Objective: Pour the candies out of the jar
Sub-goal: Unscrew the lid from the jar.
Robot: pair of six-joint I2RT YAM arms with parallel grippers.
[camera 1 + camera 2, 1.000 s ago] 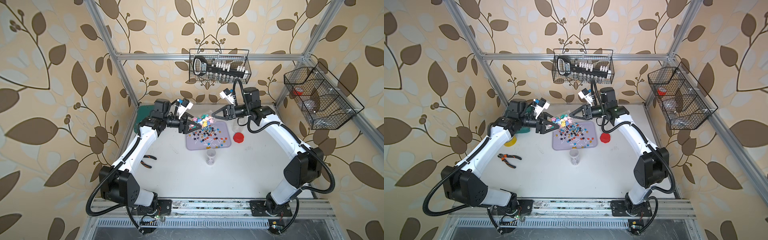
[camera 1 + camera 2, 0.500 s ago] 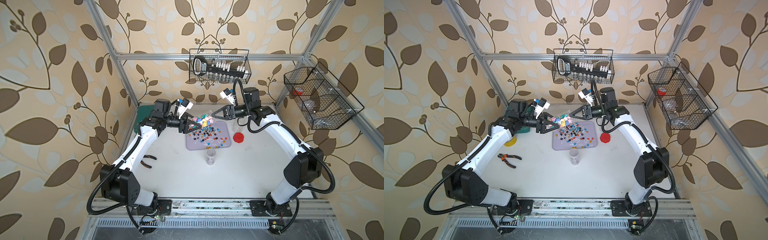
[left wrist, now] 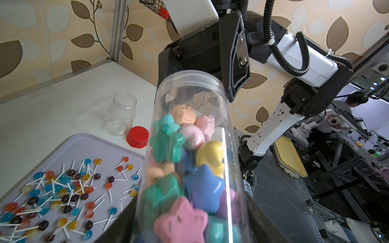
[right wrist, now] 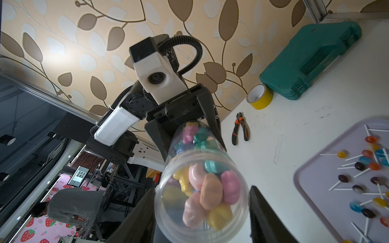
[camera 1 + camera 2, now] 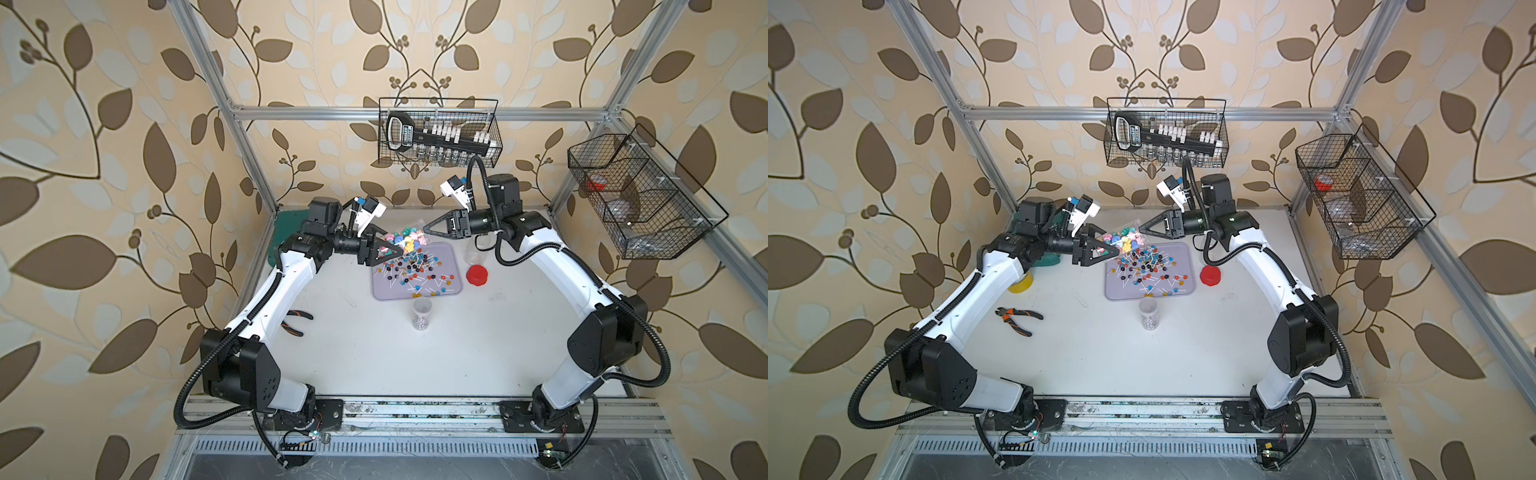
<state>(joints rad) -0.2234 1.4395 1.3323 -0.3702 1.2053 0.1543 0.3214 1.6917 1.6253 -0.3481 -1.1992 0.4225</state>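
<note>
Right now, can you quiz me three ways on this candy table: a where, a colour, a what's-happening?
1. Where is the red lid? A on the jar; B on the table beside the tray; C on the floor.
2. What colour is the tape roll? A yellow; B blue; C pink.
3. How is the star-candy jar? A lying on the table; B held by the left gripper, lidless; C capped.
B, it stands by the tray; A, plainly yellow; B, it's clamped, mouth open.
</note>
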